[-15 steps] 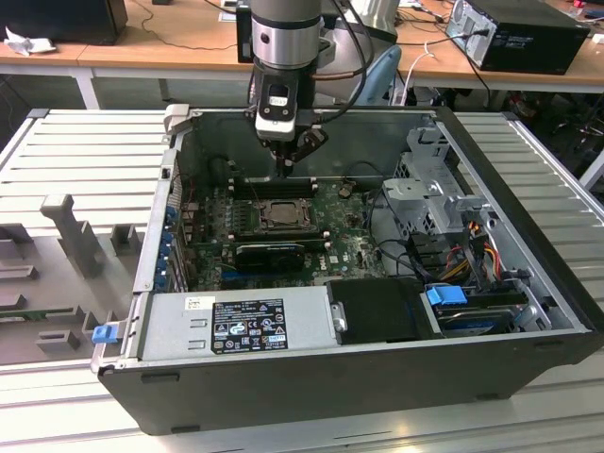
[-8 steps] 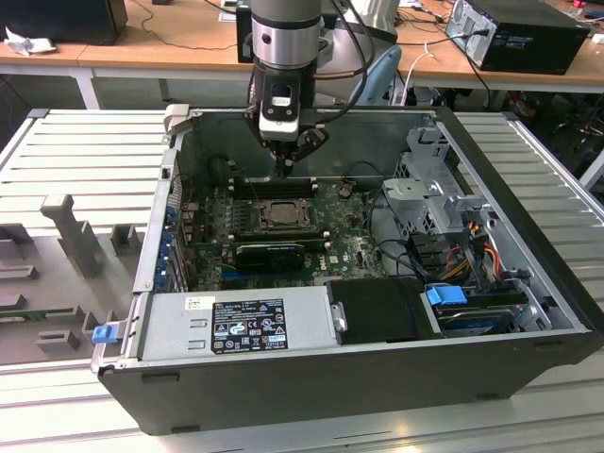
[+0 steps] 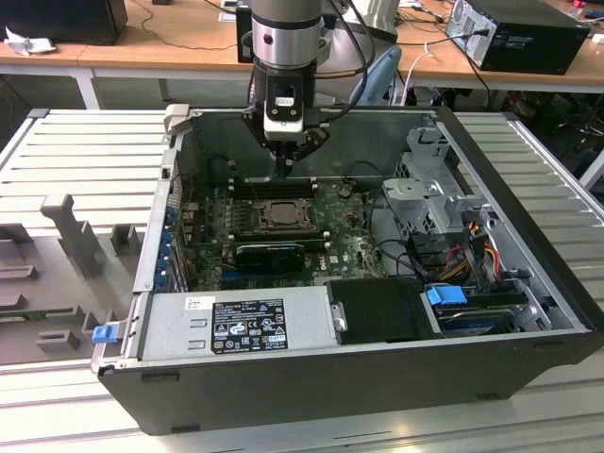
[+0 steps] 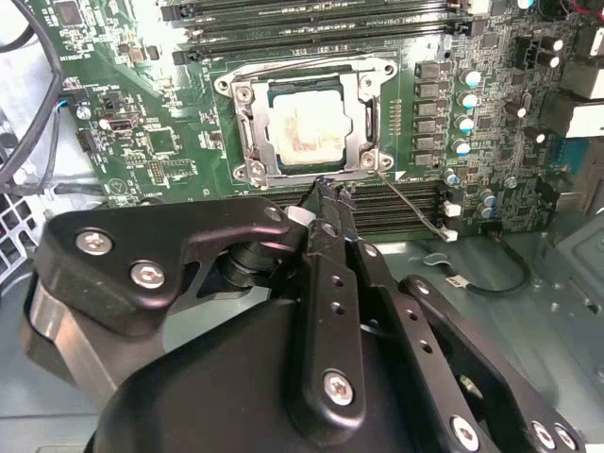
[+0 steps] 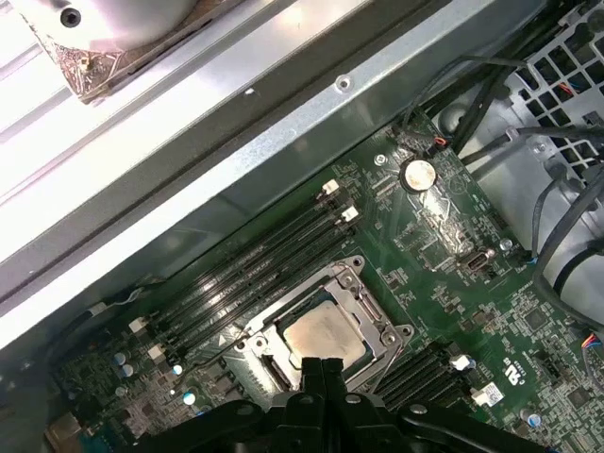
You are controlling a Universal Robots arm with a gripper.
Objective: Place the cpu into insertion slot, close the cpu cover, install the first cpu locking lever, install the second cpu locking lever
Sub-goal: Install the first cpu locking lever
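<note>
Even, bright room light, soft shadows inside the computer case (image 3: pixel 330 387), pale sheen on the cpu (image 4: pixel 307 127) top

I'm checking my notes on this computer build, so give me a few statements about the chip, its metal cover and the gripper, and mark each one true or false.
1. The small, pale silver-grey square cpu lies in the black square insertion slot. True.
2. The dull silver metal cpu cover lies down around the chip like a frame. True.
3. The black gripper is holding the cpu. False: its fingers are shut on nothing, close to the slot's rim.
4. The black computer case has its side panel on. False: it lies open, and the green motherboard shows inside.
</note>
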